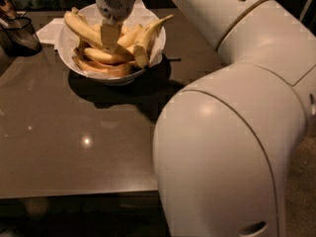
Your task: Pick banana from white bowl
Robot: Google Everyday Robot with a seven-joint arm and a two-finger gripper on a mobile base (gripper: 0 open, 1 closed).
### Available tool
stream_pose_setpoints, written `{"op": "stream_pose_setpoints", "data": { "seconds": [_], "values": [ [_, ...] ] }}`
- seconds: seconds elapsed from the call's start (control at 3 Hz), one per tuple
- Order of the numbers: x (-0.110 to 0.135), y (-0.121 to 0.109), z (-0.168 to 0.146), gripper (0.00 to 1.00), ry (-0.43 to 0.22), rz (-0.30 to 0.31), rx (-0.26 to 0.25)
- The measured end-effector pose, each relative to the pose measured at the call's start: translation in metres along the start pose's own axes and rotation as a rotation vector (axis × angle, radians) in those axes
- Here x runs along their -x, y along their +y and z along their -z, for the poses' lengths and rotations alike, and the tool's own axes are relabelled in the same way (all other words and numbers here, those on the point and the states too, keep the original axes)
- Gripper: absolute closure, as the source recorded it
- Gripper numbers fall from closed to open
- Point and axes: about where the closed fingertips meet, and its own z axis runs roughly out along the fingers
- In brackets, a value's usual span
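The white bowl (114,77) stands at the far left of the dark table and holds several bananas. My gripper (109,38) reaches straight down into it from above. Its fingers are closed around the middle of the long pale-yellow banana (83,27). That banana lies slanted, with its left end raised above the bowl's rim and over the other fruit. A banana with a long thin stem (148,33) points up to the right. A darker orange-tinted banana (101,69) lies at the bottom front of the bowl.
A dark glass container (19,33) stands left of the bowl, with white paper (48,29) on the table between them. My own large white arm (232,132) fills the right half of the view. The brown table (74,147) stretches toward its front edge.
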Motion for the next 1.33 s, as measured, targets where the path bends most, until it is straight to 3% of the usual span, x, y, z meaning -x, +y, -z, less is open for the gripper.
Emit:
{"op": "stream_pose_setpoints", "data": {
  "seconds": [1.33],
  "values": [
    [0.006, -0.005, 0.018, 1.0, 0.018, 0.061, -0.005]
  ]
}}
